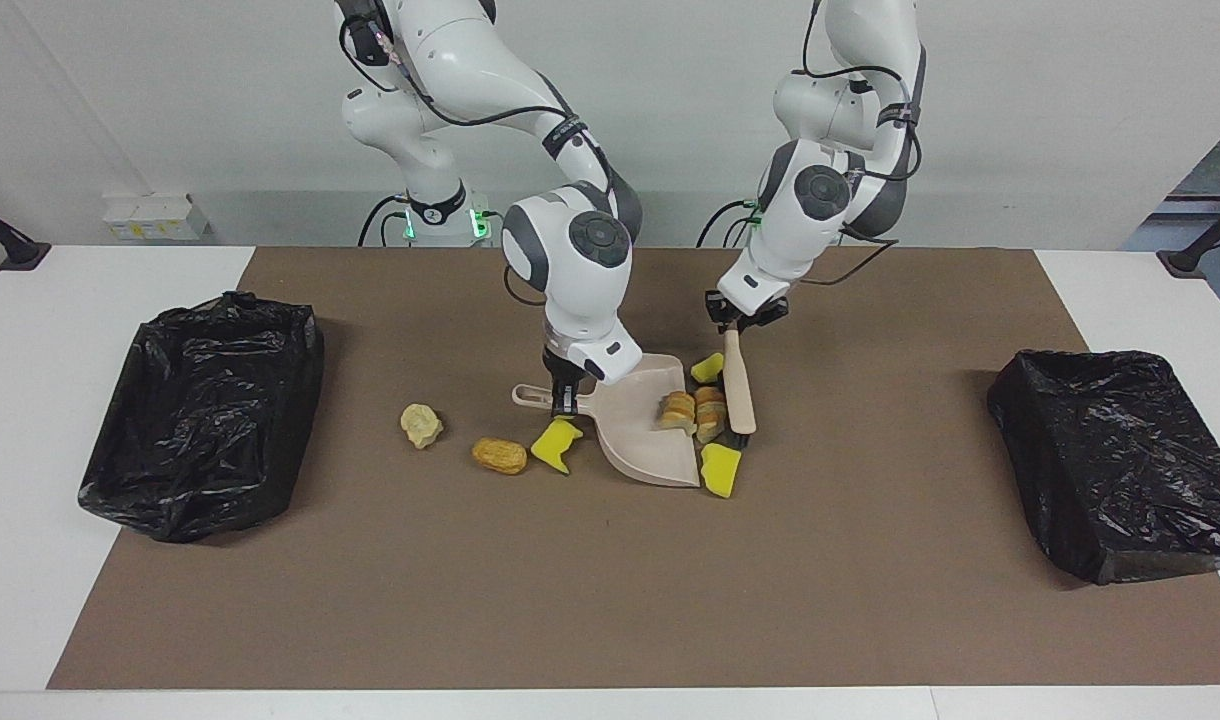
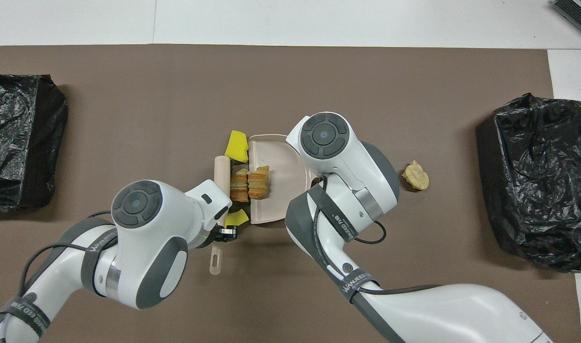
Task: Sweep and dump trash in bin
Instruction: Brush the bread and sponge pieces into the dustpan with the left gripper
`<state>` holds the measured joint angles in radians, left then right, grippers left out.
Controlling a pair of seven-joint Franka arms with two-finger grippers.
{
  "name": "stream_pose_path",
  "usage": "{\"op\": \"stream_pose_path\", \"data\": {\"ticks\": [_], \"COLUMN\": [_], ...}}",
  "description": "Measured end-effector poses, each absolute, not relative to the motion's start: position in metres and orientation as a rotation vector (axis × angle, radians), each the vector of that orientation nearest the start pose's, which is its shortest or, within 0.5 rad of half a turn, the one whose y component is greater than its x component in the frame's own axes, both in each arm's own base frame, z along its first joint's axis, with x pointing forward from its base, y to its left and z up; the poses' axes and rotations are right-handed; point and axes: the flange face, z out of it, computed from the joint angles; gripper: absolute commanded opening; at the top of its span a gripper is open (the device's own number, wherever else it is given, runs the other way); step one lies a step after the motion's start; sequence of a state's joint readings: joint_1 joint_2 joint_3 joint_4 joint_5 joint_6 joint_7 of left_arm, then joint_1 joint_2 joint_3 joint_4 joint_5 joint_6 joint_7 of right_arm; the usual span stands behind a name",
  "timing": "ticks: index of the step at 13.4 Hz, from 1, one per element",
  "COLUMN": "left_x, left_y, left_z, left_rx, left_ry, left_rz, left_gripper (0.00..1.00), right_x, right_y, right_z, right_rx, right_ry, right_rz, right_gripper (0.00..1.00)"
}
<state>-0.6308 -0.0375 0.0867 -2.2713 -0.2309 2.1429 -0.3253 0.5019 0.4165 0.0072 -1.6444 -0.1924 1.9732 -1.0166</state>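
Two golden-brown bread pieces (image 1: 692,412) sit at the mouth of the beige dustpan (image 1: 642,430), one on its floor and the other at its lip, pressed there by the beige brush (image 1: 737,385). A yellow sponge chunk (image 1: 720,469) lies just off the pan's corner farthest from the robots, and another (image 1: 708,367) rests by the brush handle, outside the pan. Three scraps are scattered toward the right arm's end: a third sponge (image 1: 556,445), a brown roll (image 1: 499,455) and a pale lump (image 1: 421,425). The left gripper (image 1: 745,318) is clenched on the brush handle; the right gripper (image 1: 566,400) clamps the dustpan's handle. The risk: both corner sponges slip past the pan's edges as the bristles push on. Two black-lined bins (image 1: 205,410) (image 1: 1120,460) wait at either end.
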Motion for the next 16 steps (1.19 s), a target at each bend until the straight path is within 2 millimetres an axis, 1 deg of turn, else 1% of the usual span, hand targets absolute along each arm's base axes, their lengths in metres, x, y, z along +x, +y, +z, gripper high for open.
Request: {"op": "stream_pose_path", "data": {"ticks": [2, 3, 4, 7, 9, 11, 13, 14, 15, 16], "left_x": [0.410, 0.405, 0.402, 0.400, 0.397, 0.401, 0.403, 0.408, 0.418, 0.431], "left_y": [-0.302, -0.317, -0.331, -0.359, -0.366, -0.363, -0.350, -0.340, -0.324, -0.305], "left_z": [0.363, 0.361, 0.363, 0.377, 0.388, 0.402, 0.408, 0.408, 0.407, 0.406], "left_rx": [-3.267, -3.267, -3.278, -3.306, -3.299, -3.295, -3.266, -3.244, -3.226, -3.217], "left_ry": [0.150, 0.164, 0.167, 0.138, 0.106, 0.048, -0.084, -0.179, -0.270, -0.343], "left_rz": [0.250, 0.242, 0.235, 0.221, 0.256, 0.281, 0.345, 0.376, 0.390, 0.388], "left_gripper": [0.00, 0.00, 0.00, 0.00, 0.00, 0.00, 0.00, 0.00, 0.00, 0.00], "right_x": [0.583, 0.584, 0.584, 0.584, 0.584, 0.584, 0.584, 0.584, 0.584, 0.584], "right_y": [0.307, 0.305, 0.304, 0.303, 0.303, 0.303, 0.303, 0.303, 0.303, 0.303], "right_z": [0.366, 0.365, 0.365, 0.364, 0.364, 0.364, 0.364, 0.364, 0.364, 0.364], "right_rx": [2.081, 2.085, 2.087, 2.088, 2.088, 2.088, 2.088, 2.088, 2.088, 2.088], "right_ry": [2.151, 2.149, 2.147, 2.146, 2.146, 2.146, 2.146, 2.146, 2.146, 2.146], "right_rz": [-0.196, -0.198, -0.200, -0.202, -0.202, -0.202, -0.202, -0.202, -0.202, -0.202], "right_gripper": [0.00, 0.00, 0.00, 0.00, 0.00, 0.00, 0.00, 0.00, 0.00, 0.00]}}
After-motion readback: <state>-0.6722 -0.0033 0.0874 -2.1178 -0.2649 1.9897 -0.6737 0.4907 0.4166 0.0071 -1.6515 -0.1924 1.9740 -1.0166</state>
